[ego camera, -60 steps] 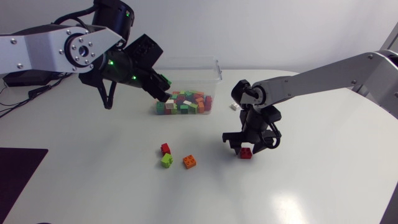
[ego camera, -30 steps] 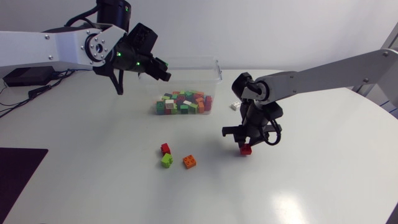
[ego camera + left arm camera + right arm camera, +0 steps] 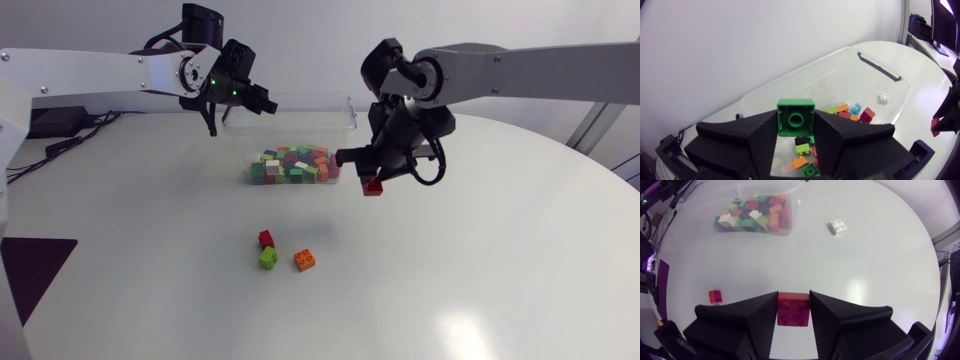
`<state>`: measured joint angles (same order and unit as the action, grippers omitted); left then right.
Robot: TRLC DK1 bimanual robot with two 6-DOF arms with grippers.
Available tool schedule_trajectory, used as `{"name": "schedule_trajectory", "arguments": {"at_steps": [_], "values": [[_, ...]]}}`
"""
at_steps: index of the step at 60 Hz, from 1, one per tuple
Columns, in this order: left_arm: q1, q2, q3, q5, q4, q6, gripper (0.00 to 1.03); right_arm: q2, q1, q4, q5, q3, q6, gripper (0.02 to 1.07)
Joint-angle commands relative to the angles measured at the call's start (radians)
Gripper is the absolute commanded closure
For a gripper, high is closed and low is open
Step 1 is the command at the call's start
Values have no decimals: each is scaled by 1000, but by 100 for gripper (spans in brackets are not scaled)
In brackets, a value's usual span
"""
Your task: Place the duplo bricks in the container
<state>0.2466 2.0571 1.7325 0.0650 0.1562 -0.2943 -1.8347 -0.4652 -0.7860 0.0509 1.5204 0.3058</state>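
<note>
Lying on the white table [image 3: 480, 280] are 4 loose bricks [image 3: 268, 258], near the container [image 3: 300, 120]. My right gripper [image 3: 374, 178], clamped on a red brick [image 3: 373, 187], has lifted beside the container; my left gripper [image 3: 266, 106] pinches a green brick [image 3: 796, 116] above it.

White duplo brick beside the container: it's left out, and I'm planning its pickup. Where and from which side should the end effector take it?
Take the white plastic duplo brick by two opposite flat side walls, coming straight down from above. It lies studs-up on the white table, apart from the clear plastic container, so all side walls look free; the studded top gives no flat hold.
</note>
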Motion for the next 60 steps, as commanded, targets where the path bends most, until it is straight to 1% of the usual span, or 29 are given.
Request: {"name": "schedule_trajectory", "arguments": {"at_steps": [1, 2, 3, 4, 12, 19, 23, 28, 31, 33, 37, 39, 48, 52, 60], "values": [[-21, 48, 61, -7, 22, 34, 28, 5, -7, -9, -2, 70, -17, 81], [-21, 48, 61, -7, 22, 34, 24, 3, -9, -4, -2, 90, -20, 81], [-26, 41, 58, -7, 22, 32, 9, 0, -9, -4, -2, 103, -20, 81], [-29, 31, 53, -5, 23, 32, 4, -3, -10, -4, -2, 121, -24, 81], [-38, -71, -21, 36, 57, -11, 4, -40, -16, 1, -3, 224, -31, 81], [-61, -218, -168, 101, 59, -66, 4, -81, -18, 39, -14, 291, -39, 81], [-76, -290, -234, 141, 92, -103, 4, -101, -20, 60, -14, 319, -40, 81], [-95, -385, -332, 190, 111, -151, 4, -121, -24, 105, -14, 342, -43, 81], [-105, -437, -389, 203, 112, -178, 4, -135, -30, 125, -11, 354, -45, 81], [-112, -480, -435, 229, 129, -213, 4, -150, -32, 145, -8, 368, -47, 81], [-119, -523, -487, 251, 138, -246, 4, -170, -32, 169, -8, 385, -53, 81], [-121, -558, -531, 274, 155, -284, 4, -181, -32, 183, -6, 393, -53, 81], [-124, -617, -648, 325, 195, -387, 4, -225, -33, 228, 6, 428, -60, 81], [-124, -632, -694, 329, 204, -422, 4, -252, -36, 245, 13, 446, -65, 81], [-124, -644, -729, 351, 230, -451, 4, -282, -43, 272, 30, 477, -71, 81]]}}
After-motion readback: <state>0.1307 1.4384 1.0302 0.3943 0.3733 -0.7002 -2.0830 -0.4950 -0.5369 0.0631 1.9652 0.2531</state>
